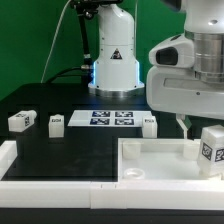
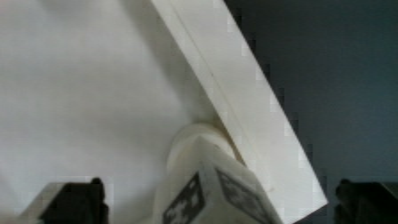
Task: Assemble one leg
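One leg, a stubby white block with black-and-white tags, stands upright in the near corner of the large white tray-like piece at the exterior view's right. My gripper hangs just above it. In the wrist view the leg sits between my two dark fingertips, with a gap on each side. My gripper is open and holds nothing. The tray's floor and raised rim fill most of the wrist view.
Three more legs lie on the black table: two at the exterior view's left and one near the middle. The marker board lies between them. The robot base stands behind. A white rail runs along the front.
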{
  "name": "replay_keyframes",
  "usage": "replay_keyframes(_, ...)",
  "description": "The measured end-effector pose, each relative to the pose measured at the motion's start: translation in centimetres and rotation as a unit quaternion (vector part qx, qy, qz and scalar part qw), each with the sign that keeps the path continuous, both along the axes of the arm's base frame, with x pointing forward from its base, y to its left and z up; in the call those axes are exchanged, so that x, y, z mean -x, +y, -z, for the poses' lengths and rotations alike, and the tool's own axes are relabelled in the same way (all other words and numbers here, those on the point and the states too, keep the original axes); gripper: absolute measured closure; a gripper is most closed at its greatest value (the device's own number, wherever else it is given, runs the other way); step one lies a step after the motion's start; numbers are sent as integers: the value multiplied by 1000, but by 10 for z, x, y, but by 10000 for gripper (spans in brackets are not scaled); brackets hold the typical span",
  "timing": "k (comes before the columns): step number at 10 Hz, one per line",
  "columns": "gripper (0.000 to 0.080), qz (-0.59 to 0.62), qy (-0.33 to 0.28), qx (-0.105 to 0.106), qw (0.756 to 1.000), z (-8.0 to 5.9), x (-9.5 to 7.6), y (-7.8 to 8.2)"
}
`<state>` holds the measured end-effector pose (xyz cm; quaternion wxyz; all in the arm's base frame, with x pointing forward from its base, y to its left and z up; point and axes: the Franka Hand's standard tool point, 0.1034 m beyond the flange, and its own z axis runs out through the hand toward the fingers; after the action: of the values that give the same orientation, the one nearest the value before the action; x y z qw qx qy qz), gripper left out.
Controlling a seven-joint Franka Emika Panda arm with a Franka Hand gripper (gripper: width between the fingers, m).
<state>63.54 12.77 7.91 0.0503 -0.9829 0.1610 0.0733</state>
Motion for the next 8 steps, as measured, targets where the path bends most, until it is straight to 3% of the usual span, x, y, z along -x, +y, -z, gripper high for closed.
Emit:
replay_keyframes(2, 150, -143, -15, -12, 990, 0, -2, 0)
replay_keyframes(5, 150, -310, -35, -20, 950, -2, -5, -5)
replay_keyframes(6, 264, -331, -37, -23, 943, -1, -5, -5)
replay_keyframes(7, 264, -325, -36, -23, 945, -1, -5, -5)
replay_keyframes(8, 398, -325, -36, -23, 945, -1, -5, -5)
